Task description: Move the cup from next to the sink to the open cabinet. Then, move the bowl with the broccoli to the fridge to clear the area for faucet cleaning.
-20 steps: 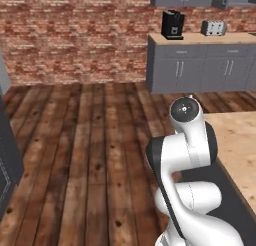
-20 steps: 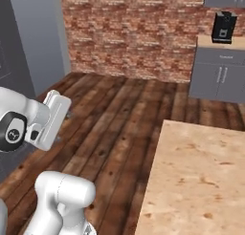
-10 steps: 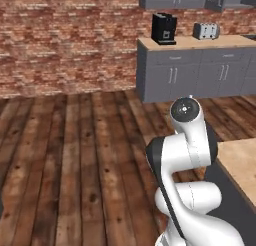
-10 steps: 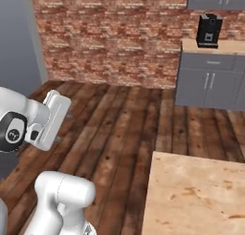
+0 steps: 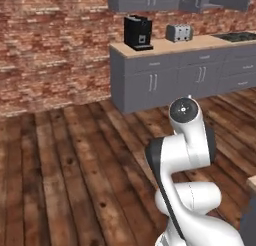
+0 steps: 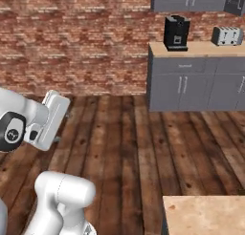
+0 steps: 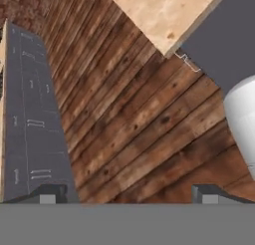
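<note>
1. Fingers (image 7: 48,195) sit wide apart at the hand view's bottom edge, open, gripping nothing.
2. Wooden floor (image 7: 124,129) lies beyond them; light surface (image 7: 164,15) corner at upper right.
3. Cup, bowl, sink: not in sight.
4. Risk: folded arm (image 5: 185,155) clips the surface edge (image 6: 206,215) or grey cabinets (image 5: 165,80) while the base drives.

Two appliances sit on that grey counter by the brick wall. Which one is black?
The coffee machine, the taller one at the counter's end nearest the brick wall, is black. The toaster beside it is silver and lower.
</note>
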